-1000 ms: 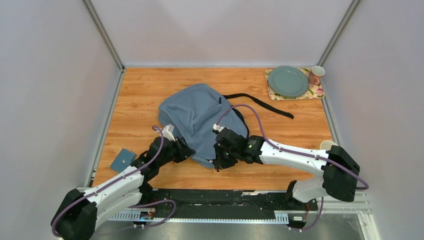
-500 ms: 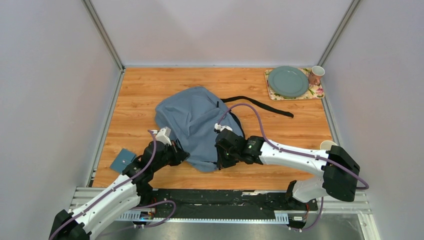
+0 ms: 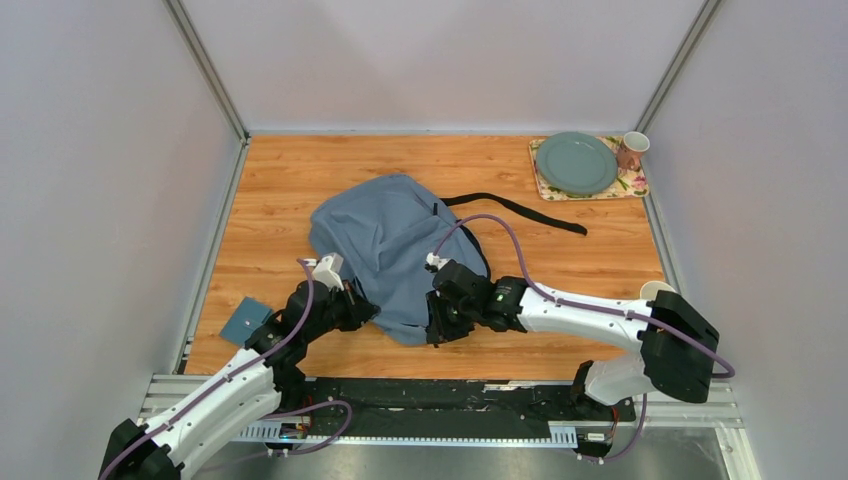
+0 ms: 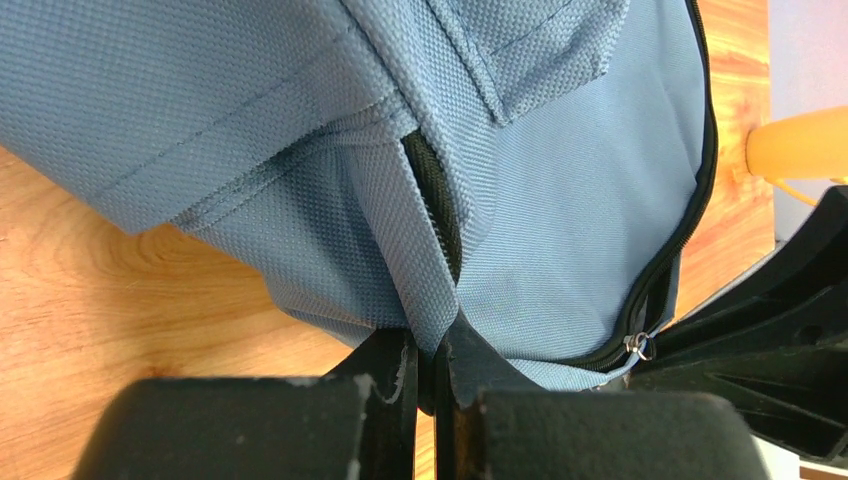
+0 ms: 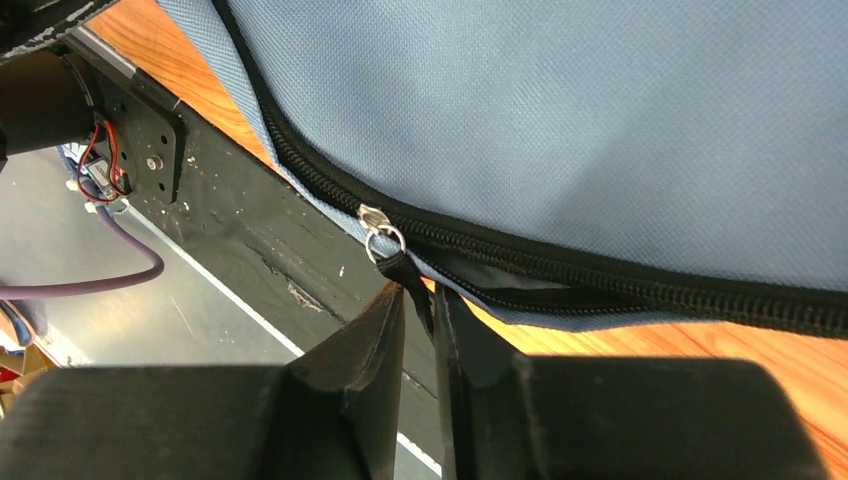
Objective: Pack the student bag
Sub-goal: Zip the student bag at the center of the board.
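Near the table's front edge, left gripper [image 4: 432,348] pinches the student bag [image 3: 385,235] fabric — right gripper [image 5: 420,300] is slightly open around its zip pull [image 5: 397,264].

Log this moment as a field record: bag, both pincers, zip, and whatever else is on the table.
student bag: lying mid-table on the wooden table, black strap trailing to the right
left pincer: shut on a fold of bag fabric at its near edge
right pincer: slightly open around the zip pull tab
zip slider: at the bag's near edge; how far open, cannot tell
elsewhere: green plate on a floral mat, cup beside the plate; small blue flat item near left
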